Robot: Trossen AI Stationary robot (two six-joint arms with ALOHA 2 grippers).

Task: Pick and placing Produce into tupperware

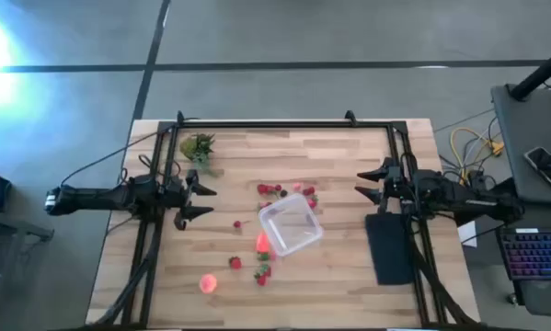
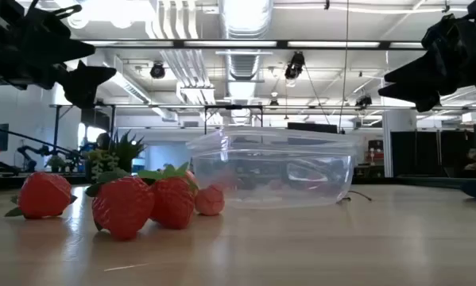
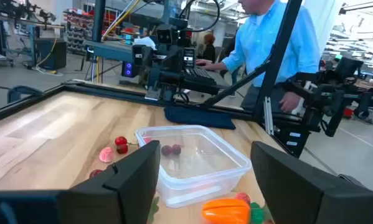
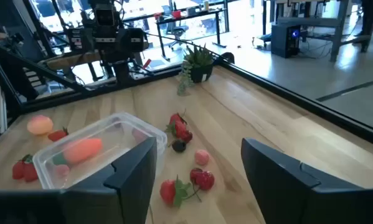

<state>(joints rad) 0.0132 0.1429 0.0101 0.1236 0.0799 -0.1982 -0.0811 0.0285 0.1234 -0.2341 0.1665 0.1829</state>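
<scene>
Wooden desk (image 1: 349, 267), both arms waiting apart over scattered produce.
Left gripper (image 1: 204, 201) gapes empty near the left edge; strawberries (image 1: 273, 190) ring the central tupperware (image 1: 290, 226); right gripper (image 1: 363, 182) likewise empty. Berries look light, soft, bruisable: pinch gently across the body.

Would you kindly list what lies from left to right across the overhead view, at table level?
Left gripper → round orange-pink fruit → tupperware → right gripper → black pad.

Red strawberries (image 1: 273, 190); clear tupperware (image 1: 290, 226); black pad (image 1: 388, 248); pale wood table (image 1: 349, 285).
</scene>
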